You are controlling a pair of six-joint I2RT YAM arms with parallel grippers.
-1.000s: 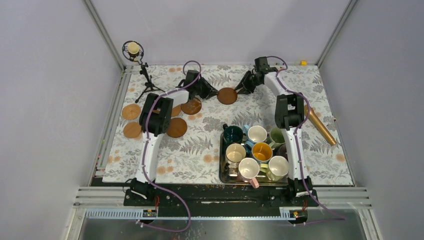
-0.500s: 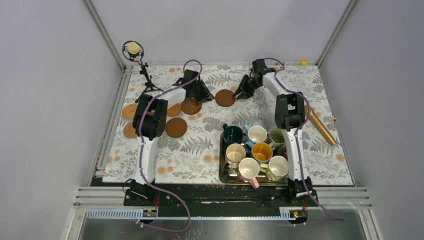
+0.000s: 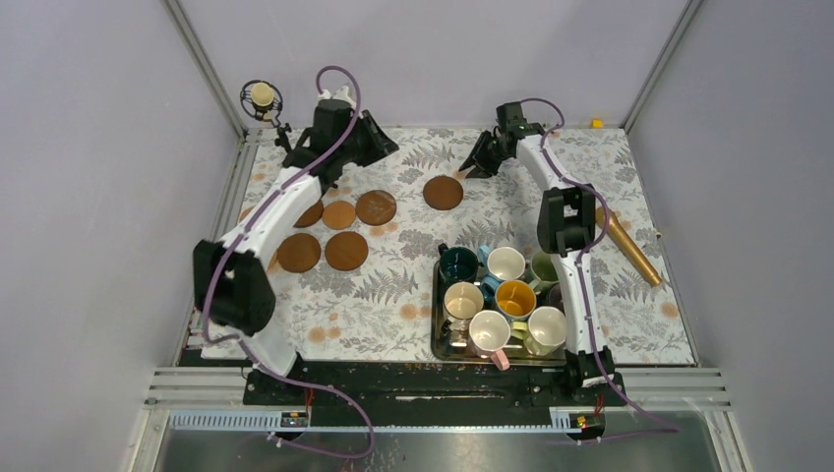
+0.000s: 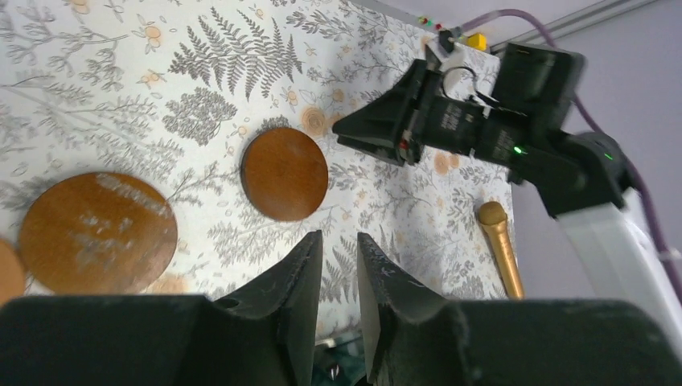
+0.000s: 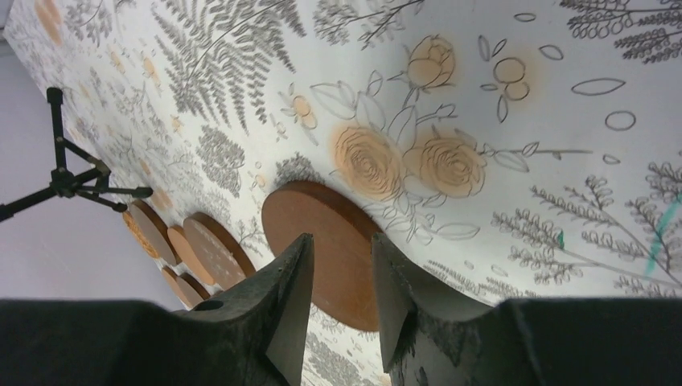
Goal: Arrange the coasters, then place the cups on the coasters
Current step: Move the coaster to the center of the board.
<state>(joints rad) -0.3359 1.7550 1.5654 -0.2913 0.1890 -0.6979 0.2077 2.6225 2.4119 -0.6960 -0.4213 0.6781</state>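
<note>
At the far edge of the table, around 11 o'clock, our left gripper [image 4: 339, 236] hangs high over the floral cloth. That is the big change: a second ago it sat low beside the coasters [image 3: 376, 206] near the middle, with its elbow over the cluster. Its jaws stand narrowly apart with nothing between them.

Our right gripper [image 5: 340, 238] is at 1 o'clock. It was against the rim of the lone coaster [image 3: 443, 193] a second ago. Now it sits just clear of it, and the disc has slid slightly toward us. Its jaws stand a little wider than the left's, also empty, and that coaster lies flat on the cloth beyond the fingertips.

With the left elbow swung out toward 8 o'clock, the cluster at 10 o'clock is easier to see. We count five discs there, close together, one partly under the arm. Others may be hidden.

We take this to mean the lone coaster is set and both arms are letting go of it. The arranging is only begun, since the clustered discs sit too tightly for mugs. All the cups [image 3: 506, 264] are packed in the steel tray [image 3: 436, 324] at 5 o'clock, none on a coaster. We judge the cluster needs spreading next.
</note>
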